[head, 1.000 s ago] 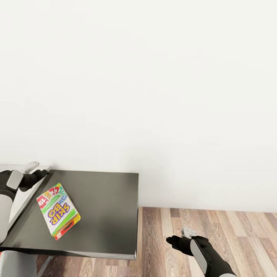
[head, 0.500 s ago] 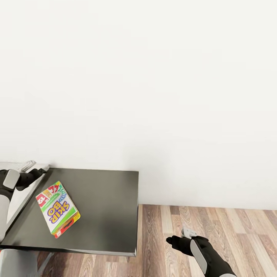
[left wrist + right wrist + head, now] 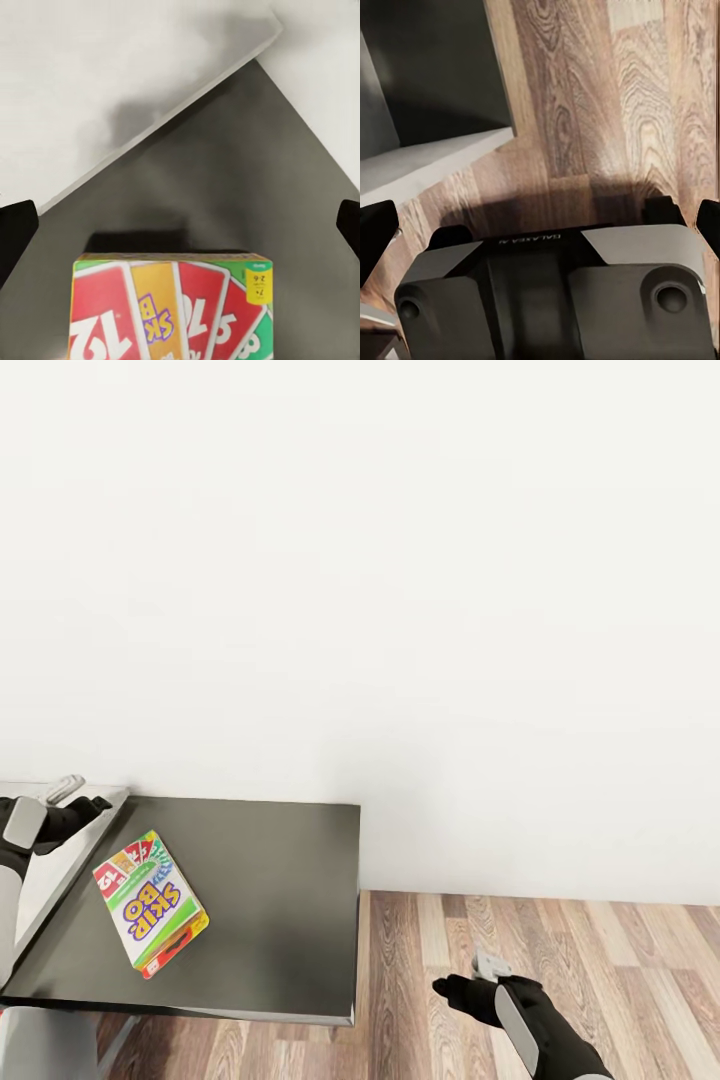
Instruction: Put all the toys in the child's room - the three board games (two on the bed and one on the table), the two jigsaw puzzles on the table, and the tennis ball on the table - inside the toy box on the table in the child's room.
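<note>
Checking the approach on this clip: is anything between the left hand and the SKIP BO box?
Nothing visible. The left hand hovers open beyond the SKIP BO box, with bare dark desk section between them.

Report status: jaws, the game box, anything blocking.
Left gripper open, empty, beyond the SKIP BO box. Right gripper open over floor. Box flat on dark desk section. Nothing around it.
</note>
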You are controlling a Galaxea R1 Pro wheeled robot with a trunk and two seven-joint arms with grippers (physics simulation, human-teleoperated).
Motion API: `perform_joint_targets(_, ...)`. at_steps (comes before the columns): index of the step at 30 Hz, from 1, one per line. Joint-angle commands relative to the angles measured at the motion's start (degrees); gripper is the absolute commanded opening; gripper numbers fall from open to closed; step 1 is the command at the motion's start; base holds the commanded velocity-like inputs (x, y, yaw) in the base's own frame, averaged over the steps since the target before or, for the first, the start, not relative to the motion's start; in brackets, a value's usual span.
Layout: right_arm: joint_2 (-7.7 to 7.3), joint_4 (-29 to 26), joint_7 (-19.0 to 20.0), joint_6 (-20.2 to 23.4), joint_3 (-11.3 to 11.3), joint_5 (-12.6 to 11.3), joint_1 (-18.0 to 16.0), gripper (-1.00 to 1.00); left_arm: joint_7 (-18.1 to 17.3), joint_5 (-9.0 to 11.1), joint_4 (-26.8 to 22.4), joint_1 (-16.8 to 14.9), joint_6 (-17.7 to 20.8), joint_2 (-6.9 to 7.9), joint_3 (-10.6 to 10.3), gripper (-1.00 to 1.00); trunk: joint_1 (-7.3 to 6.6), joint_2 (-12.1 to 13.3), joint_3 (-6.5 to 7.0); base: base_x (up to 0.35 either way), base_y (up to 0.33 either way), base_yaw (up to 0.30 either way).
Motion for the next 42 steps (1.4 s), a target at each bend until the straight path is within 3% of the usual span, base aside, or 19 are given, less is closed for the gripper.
perform_joint_targets(1,0.06,-0.09,0.25,0.35,-0.39,0.27,-0.02,1.0,0.43,0.61,-0.07,-0.05,0.25,-0.01,0.13,1.0,0.03,-0.1,-0.1,0.0,0.0,0.0)
perform_joint_targets(6,0.09,-0.09,0.25,0.34,-0.46,1.3,0.0,1.0,0.78,0.57,-0.08,-0.08,0.25,-0.12,2.13,1.0,0.03,-0.1,-0.1,0.0,0.0,0.0)
perform_joint_targets(9,0.08,-0.09,0.32,0.39,-0.47,1.46,0.0,1.0,3.51,0.62,-0.09,-0.08,0.22,-0.17,4.09,1.0,0.03,-0.1,-0.1,0.0,0.0,0.0)
perform_joint_targets(12,0.09,-0.09,0.56,0.47,-0.47,1.46,0.0,1.0,6.03,0.73,-0.09,-0.08,0.14,-0.23,4.68,1.0,0.03,-0.1,-0.1,0.0,0.0,0.0)
perform_joint_targets(19,0.1,-0.09,1.31,0.61,-0.47,1.46,0.0,1.0,7.4,0.78,-0.09,-0.04,0.08,-0.55,5.0,1.0,0.03,-0.1,-0.24,0.0,0.0,0.0)
perform_joint_targets(42,0.18,-0.1,1.37,0.62,-0.47,1.53,0.0,1.0,7.34,0.87,-0.09,-0.08,0.24,-0.93,4.93,1.0,0.03,-0.1,-2.29,0.0,0.0,0.0)
